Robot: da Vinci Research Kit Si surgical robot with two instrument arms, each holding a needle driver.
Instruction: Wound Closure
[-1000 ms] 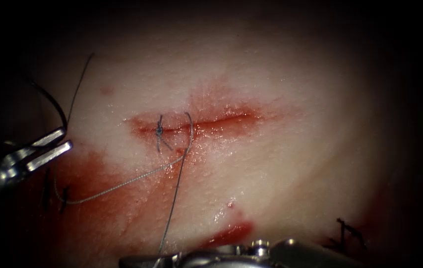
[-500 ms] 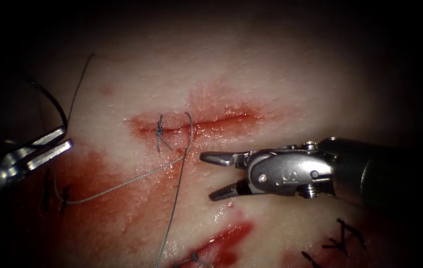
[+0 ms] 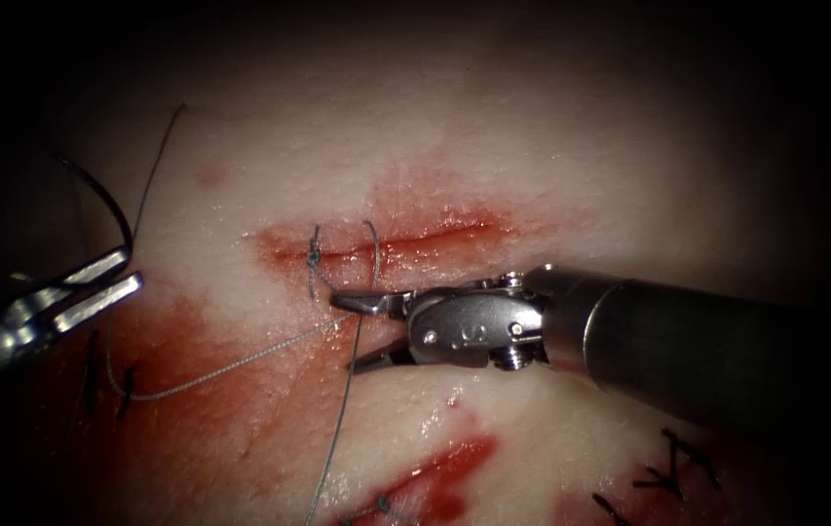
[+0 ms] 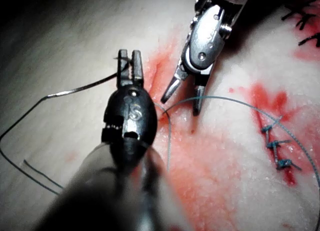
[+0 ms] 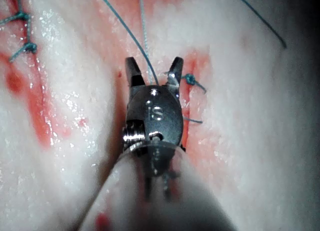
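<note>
While my left pincer [image 3: 108, 278] stays clamped on the needle [image 3: 103, 200] off left of the cut [image 3: 386, 244], right pincer [image 3: 361, 331] came in, jaws apart around the thread [image 3: 337, 429], w/ nothing held, prob to grab it.

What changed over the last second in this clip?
The right tool came up from the bottom edge and moved left, its open jaws now straddling the thread below the cut, holding nothing. The left tool stayed put, gripping the needle; the knot is unchanged.
</note>
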